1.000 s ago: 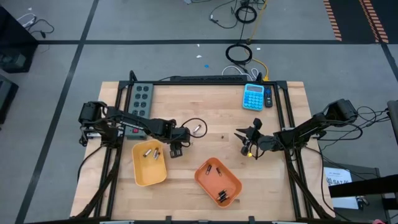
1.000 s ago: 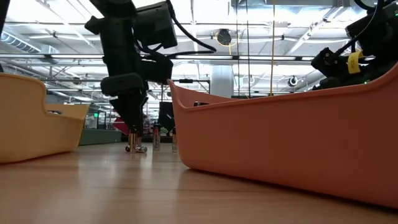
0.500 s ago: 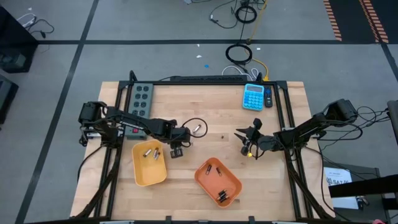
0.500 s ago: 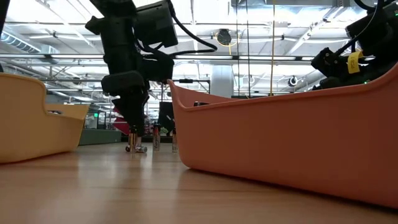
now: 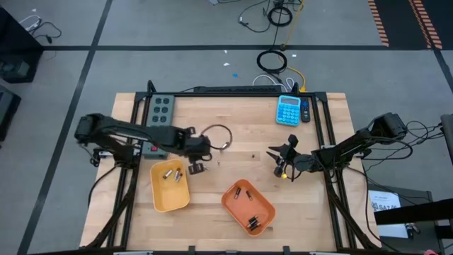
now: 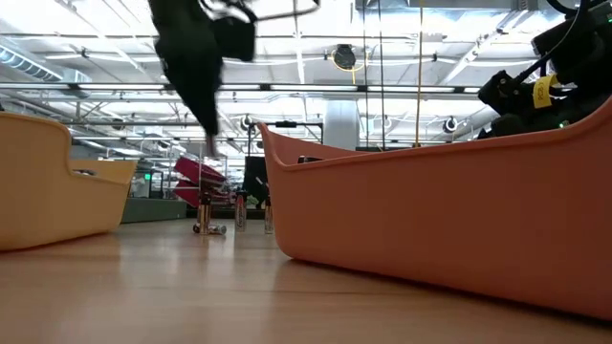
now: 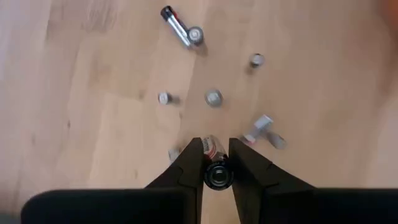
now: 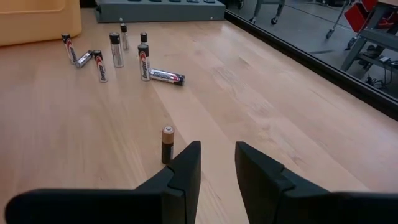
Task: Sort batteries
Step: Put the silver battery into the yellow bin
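Left claw [image 7: 214,163], raised above the loose batteries [image 7: 213,98], points down, clamped on one battery [image 7: 217,174].

yellow tray [image 5: 170,200], orange tray [image 5: 263,202], blue calculator [image 5: 288,110].

Blue calculator [image 5: 288,110], grey power strip [image 5: 160,110] at table's far edge.

Batteries [image 8: 115,53]: loose cluster mid-table, mostly upright, two lying flat; one [image 7: 217,171] clamped between dark fingers.
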